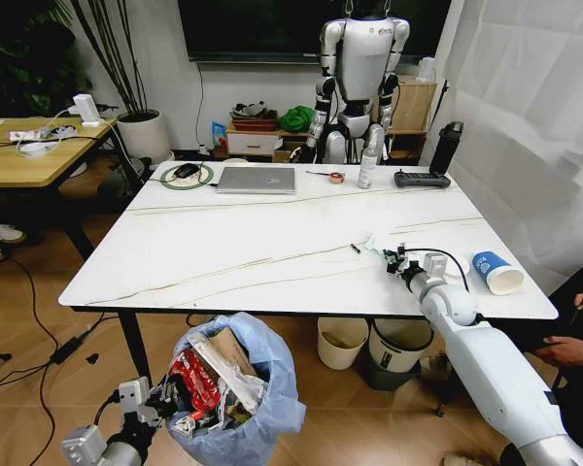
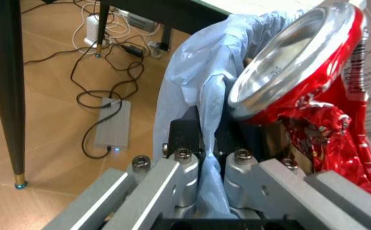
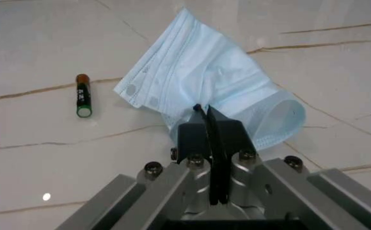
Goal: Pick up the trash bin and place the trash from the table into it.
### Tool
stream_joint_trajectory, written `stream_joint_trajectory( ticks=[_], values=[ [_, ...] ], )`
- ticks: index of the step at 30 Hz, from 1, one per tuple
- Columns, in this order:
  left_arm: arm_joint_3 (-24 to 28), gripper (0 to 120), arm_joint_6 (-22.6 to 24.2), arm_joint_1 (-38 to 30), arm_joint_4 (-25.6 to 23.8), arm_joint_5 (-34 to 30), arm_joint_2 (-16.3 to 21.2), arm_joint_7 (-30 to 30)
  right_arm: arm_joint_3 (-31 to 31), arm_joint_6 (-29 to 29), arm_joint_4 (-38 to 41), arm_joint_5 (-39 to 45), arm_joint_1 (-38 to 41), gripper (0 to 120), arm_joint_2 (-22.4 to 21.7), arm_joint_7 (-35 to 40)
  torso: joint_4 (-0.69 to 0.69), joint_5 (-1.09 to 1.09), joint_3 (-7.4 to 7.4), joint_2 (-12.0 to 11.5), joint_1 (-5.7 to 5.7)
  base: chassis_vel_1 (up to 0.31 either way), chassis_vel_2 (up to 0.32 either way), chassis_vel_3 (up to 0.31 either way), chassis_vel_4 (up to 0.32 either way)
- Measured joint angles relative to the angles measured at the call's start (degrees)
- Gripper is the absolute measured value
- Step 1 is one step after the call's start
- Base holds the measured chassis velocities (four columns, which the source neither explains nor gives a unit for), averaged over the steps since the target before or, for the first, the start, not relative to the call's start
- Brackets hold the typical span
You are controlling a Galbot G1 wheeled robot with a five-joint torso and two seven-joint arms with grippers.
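Head view: the left pincer (image 1: 141, 403) is holding the trash bin (image 1: 235, 388) low in front of the worktop (image 1: 223, 252), just off its near edge, probably so litter can be carried a short way and dropped in. The right pincer (image 1: 400, 262) is reaching over the worktop's right side at the pale-blue mask (image 1: 379, 245), with a blue-white paper cup (image 1: 497, 273) lying on its side farther right.

Left wrist view: the left pincer (image 2: 209, 160) is clamping closed on the bin's blue bag (image 2: 195, 72) at the rim, a grip that seems to be keeping the bin's mouth up; a crushed red can (image 2: 300, 62) is sitting at the top of the load.

Right wrist view: the right pincer (image 3: 210, 134) is standing fully closed, its fingers pressed together with the mask pinched between them, right at its edge. A small battery (image 3: 83, 95) is lying near the mask.
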Motion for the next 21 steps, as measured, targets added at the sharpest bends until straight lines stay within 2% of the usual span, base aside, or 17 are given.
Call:
stream_joint_trajectory(
  ticks=[13,17,18,19,21],
  values=[
    [0.20,0,-0.06,-0.33,0.39,-0.08,0.03,-0.01,0.54,2.15,6.73,5.70,-1.70,0,-1.22,0.13,0.01,0.00,0.00,0.00,0.00,0.000,0.000,0.000,0.000],
    [0.45,0,-0.06,-0.58,0.49,-0.31,0.09,-0.01,0.71,3.16,15.66,12.07,-4.99,0,-3.89,-0.53,0.00,-0.01,0.00,0.00,0.01,0.000,0.000,0.000,0.000],
    [0.51,0,-0.06,-0.63,0.51,-0.37,0.19,-0.01,0.02,3.66,20.61,13.57,-6.76,0,-5.48,-1.10,-0.01,-0.04,0.00,0.00,0.00,0.000,0.000,0.000,0.000],
    [0.51,0,-0.06,-0.63,0.51,-0.37,0.19,-0.01,0.02,3.66,20.61,13.57,-6.76,0,-5.48,-1.10,-0.01,-0.04,0.00,0.00,0.00,0.000,0.000,0.000,0.000],
    [0.55,0,-0.06,-0.63,0.49,-0.43,0.20,-0.01,-1.77,4.00,26.52,15.43,-8.93,0,-7.33,-1.85,-0.01,-0.02,0.00,0.00,0.00,0.000,0.000,0.000,0.000]
  ],
)
